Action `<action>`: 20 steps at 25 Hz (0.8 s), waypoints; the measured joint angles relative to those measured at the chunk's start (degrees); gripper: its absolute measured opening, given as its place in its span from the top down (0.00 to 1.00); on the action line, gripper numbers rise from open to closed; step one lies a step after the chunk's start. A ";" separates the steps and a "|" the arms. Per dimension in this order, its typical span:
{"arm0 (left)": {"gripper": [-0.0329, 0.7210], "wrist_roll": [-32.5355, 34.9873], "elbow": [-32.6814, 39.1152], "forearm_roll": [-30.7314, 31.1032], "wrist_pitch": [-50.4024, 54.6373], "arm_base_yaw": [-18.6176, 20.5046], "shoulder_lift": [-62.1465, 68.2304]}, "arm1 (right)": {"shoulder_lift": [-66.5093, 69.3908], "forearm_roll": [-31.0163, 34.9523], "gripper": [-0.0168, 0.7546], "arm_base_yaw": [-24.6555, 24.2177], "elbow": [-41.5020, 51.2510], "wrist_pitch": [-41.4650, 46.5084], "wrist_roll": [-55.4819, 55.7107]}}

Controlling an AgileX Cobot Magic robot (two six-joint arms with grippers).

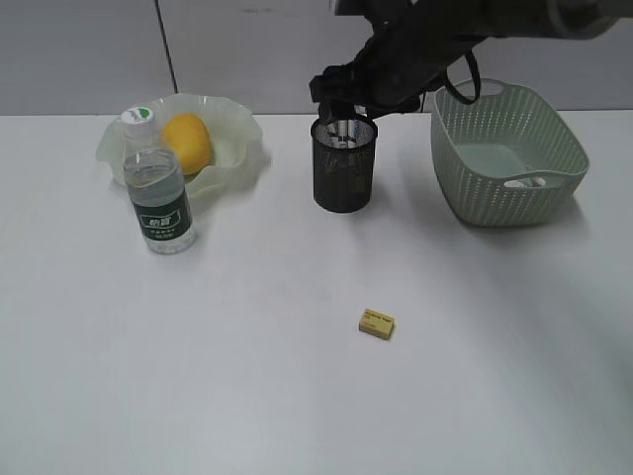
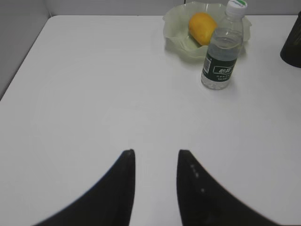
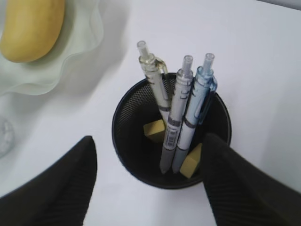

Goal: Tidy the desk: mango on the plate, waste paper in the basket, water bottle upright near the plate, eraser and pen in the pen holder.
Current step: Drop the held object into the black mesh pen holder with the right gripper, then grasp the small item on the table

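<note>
The right pincer [image 3: 148, 181] hangs over the pen holder [image 3: 171, 136], jaws spread wide and gripping nothing; three pens [image 3: 181, 113] and two erasers [image 3: 155, 129] stand inside it; the left pincer [image 2: 155, 162] hovers over bare worktop [image 1: 247, 376], jaws partly apart and empty. The mango [image 1: 187, 142] lies in the plate [image 1: 242, 148] — the water bottle [image 1: 158, 188] upright just before it; another eraser [image 1: 377, 323] lies loose on the worktop; the basket [image 1: 506, 153] sits right.

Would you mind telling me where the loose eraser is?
In the exterior view, the eraser lies alone on the table, front of centre, well ahead of the pen holder.
</note>
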 joint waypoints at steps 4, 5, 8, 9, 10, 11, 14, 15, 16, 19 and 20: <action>0.64 0.00 0.00 0.00 0.00 0.00 0.00 | -3.80 0.12 0.29 0.00 -1.34 7.86 0.00; 0.64 0.00 0.00 0.00 0.00 0.00 0.00 | -4.54 0.12 0.30 0.00 -1.87 10.09 0.00; 0.64 0.00 0.00 0.00 0.00 0.00 0.00 | -6.38 -0.09 0.32 0.00 -3.55 17.29 0.00; 0.64 0.00 0.00 0.00 0.00 0.00 0.00 | -6.79 -0.50 0.32 0.00 -4.10 19.59 0.00; 0.64 0.00 0.00 0.00 0.00 0.00 0.00 | -7.05 -1.20 0.33 0.00 -4.82 22.24 0.00; 0.64 0.00 0.00 0.00 0.00 0.00 0.00 | -7.41 -1.71 0.33 0.00 -5.39 24.74 0.00; 0.64 0.00 0.00 0.00 0.00 0.00 0.00 | -8.27 -2.68 0.36 -0.92 -6.55 30.47 0.00; 0.64 0.00 0.00 0.00 0.00 0.00 0.00 | -8.60 -2.85 0.37 -1.37 -6.63 31.64 0.00; 0.64 0.00 0.00 0.00 0.00 0.00 0.00 | -9.01 -3.12 0.38 -2.02 -6.65 32.36 0.07; 0.64 0.00 0.00 0.00 0.00 0.00 0.00 | -10.40 -4.43 0.39 -4.55 -6.77 34.06 1.51; 0.64 0.00 0.00 0.00 0.00 0.00 0.00 | -10.92 -5.27 0.39 -5.67 -6.77 34.32 1.93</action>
